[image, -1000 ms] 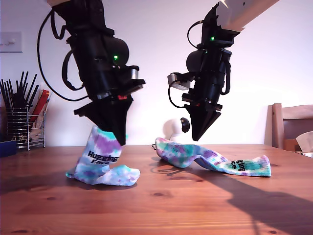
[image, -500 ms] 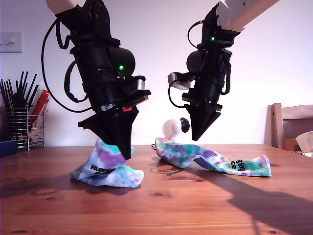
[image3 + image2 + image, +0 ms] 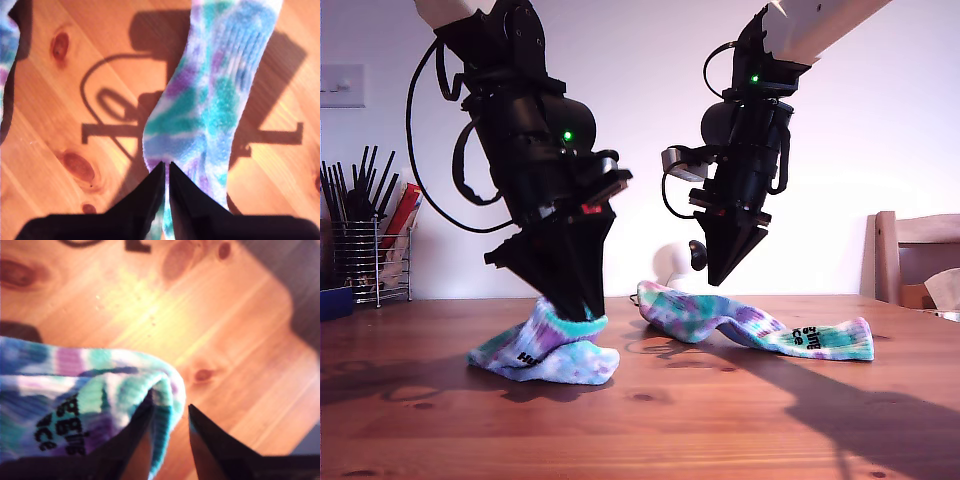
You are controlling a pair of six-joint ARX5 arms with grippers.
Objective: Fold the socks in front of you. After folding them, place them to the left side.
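On the worktop [image 3: 740, 420] at the exterior view's left, my first claw [image 3: 582, 312] is pinching the sock [image 3: 545, 350] cuff, now lowered almost flat, completing the fold, while my second claw [image 3: 718, 280] is hovering closed, empty, above the other sock [image 3: 760, 330].

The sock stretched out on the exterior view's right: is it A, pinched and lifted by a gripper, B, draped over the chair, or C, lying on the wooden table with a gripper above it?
C: the stretched-out sock lies on the table, and my second gripper hangs above it, apart.
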